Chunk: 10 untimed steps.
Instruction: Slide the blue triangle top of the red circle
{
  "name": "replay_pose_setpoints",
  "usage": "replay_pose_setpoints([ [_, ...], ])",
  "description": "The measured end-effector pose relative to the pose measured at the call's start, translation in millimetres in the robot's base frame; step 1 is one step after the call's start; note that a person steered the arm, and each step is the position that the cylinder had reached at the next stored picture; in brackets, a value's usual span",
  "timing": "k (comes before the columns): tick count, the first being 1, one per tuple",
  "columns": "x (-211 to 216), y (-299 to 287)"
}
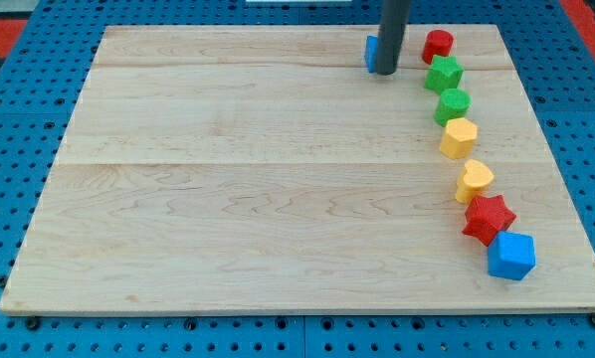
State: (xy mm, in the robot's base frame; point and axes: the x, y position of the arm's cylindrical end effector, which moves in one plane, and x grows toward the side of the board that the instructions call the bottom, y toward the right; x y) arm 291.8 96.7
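A blue block point(371, 53), mostly hidden behind my rod so its shape cannot be made out, sits near the view's top edge of the wooden board point(228, 179). The red circle point(438, 45) lies to its right, about one block's width away. My tip point(386, 72) rests on the board right against the blue block's right side, between it and the red circle.
A column of blocks runs down the board's right side: a green star point(444, 74), a green circle point(453, 104), a yellow hexagon point(458, 138), a yellow heart point(474, 180), a red star point(489, 219) and a blue cube-like block point(511, 256).
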Motion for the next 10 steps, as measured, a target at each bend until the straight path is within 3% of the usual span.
replay_pose_setpoints([
  [1,-13.7,-28.9],
  [2,-29.2,22.7],
  [5,-83.3,44.6],
  [6,-84.3,40.6],
  [7,-100.3,-0.1],
  [10,-100.6,52.4],
])
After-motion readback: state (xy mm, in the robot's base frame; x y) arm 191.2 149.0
